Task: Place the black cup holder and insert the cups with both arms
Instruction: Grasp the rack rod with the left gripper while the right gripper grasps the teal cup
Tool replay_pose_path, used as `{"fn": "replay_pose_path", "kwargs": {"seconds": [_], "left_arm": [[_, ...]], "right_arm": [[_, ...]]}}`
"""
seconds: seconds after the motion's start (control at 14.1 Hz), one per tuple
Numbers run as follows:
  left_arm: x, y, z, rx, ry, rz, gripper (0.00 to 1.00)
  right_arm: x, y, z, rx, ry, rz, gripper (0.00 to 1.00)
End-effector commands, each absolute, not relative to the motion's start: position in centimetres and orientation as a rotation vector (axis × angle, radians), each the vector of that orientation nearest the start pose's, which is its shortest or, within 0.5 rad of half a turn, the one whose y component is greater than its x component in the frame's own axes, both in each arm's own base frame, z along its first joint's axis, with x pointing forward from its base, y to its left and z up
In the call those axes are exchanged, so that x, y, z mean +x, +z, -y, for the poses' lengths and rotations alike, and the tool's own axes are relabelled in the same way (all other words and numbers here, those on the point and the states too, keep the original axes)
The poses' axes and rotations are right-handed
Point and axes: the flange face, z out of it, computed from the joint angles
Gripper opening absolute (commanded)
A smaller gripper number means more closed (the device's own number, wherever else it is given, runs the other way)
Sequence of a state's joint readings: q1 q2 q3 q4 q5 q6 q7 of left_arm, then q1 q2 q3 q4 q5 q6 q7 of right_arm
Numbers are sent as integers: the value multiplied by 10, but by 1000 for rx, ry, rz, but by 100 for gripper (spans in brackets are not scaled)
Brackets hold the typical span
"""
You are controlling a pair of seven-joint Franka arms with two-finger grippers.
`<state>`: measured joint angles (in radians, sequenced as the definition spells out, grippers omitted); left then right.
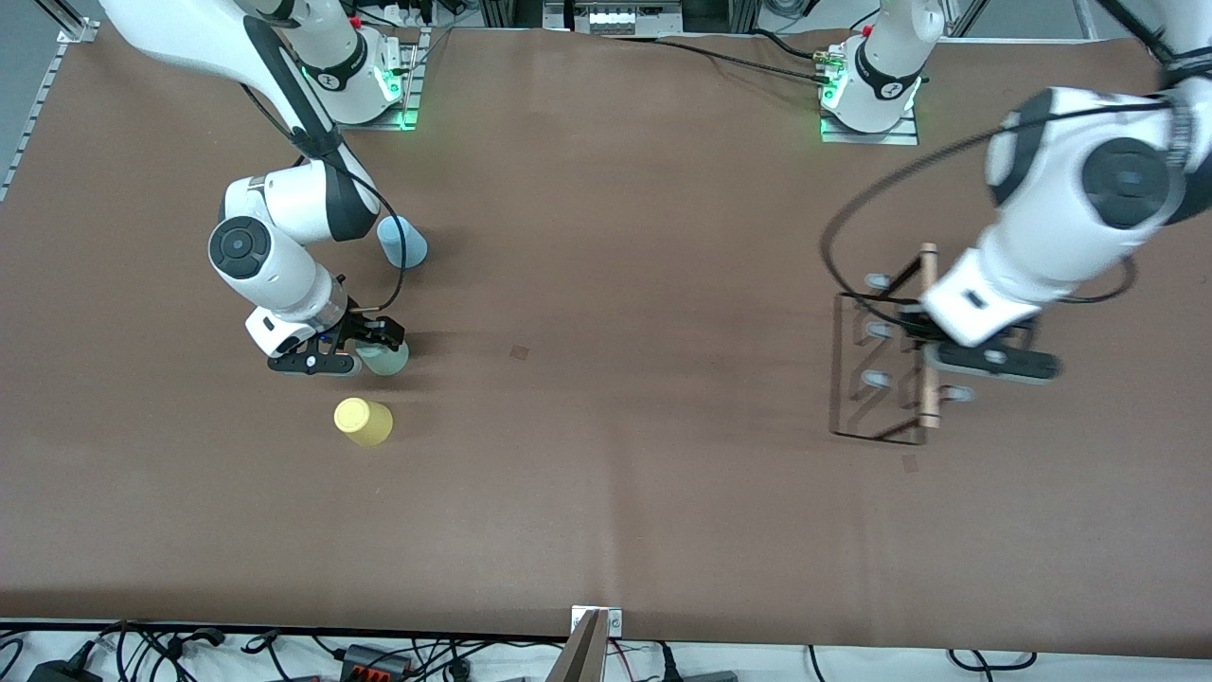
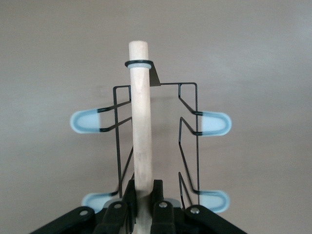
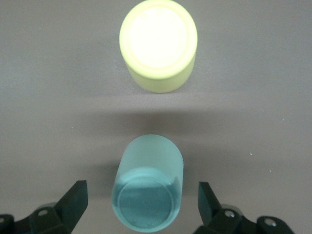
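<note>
The black cup holder is at the left arm's end of the table. My left gripper is shut on its wooden rod handle, and the fingers clamp the rod from both sides. Pale blue peg tips stick out on each side. I cannot tell whether its base touches the table. My right gripper is open and low around the pale green cup, one finger on each side, not touching it. The yellow cup stands nearer the front camera. The light blue cup stands farther off.
The brown table cover stretches wide and bare between the cups and the holder. The yellow cup also shows in the right wrist view, a short gap from the green one. Cables and a plug strip lie along the front edge.
</note>
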<state>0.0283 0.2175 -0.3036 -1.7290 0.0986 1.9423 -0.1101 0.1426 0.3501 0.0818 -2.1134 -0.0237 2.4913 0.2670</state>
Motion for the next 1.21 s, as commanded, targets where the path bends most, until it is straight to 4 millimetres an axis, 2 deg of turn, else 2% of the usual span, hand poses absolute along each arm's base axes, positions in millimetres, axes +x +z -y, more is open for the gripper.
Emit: {"fn": "replay_pose_path", "kwargs": {"seconds": [0.0, 0.28, 0.5, 0.64, 0.78, 0.85, 0.99, 1.14], "left_arm": [[589, 449, 219, -3122, 23, -258, 1], [567, 425, 330, -3149, 47, -86, 1], [561, 414, 388, -3181, 57, -71, 1], [551, 398, 412, -3188, 72, -25, 1], [551, 395, 431, -3244, -12, 17, 1], [543, 390, 445, -3254, -18, 35, 1], [539, 377, 455, -3257, -6, 115, 1], [539, 376, 460, -3275, -42, 119, 1]], "right_arm": [[567, 244, -128, -3115, -41, -69, 100], [570, 247, -128, -3112, -55, -69, 100], [569, 247, -128, -3113, -53, -69, 100], [569, 246, -129, -3113, -51, -67, 100], [569, 246, -129, -3113, -50, -74, 100], [568, 245, -131, -3111, -59, -81, 100], [566, 241, -134, -3110, -56, -86, 100], [567, 242, -135, -3109, -61, -91, 100]]}}
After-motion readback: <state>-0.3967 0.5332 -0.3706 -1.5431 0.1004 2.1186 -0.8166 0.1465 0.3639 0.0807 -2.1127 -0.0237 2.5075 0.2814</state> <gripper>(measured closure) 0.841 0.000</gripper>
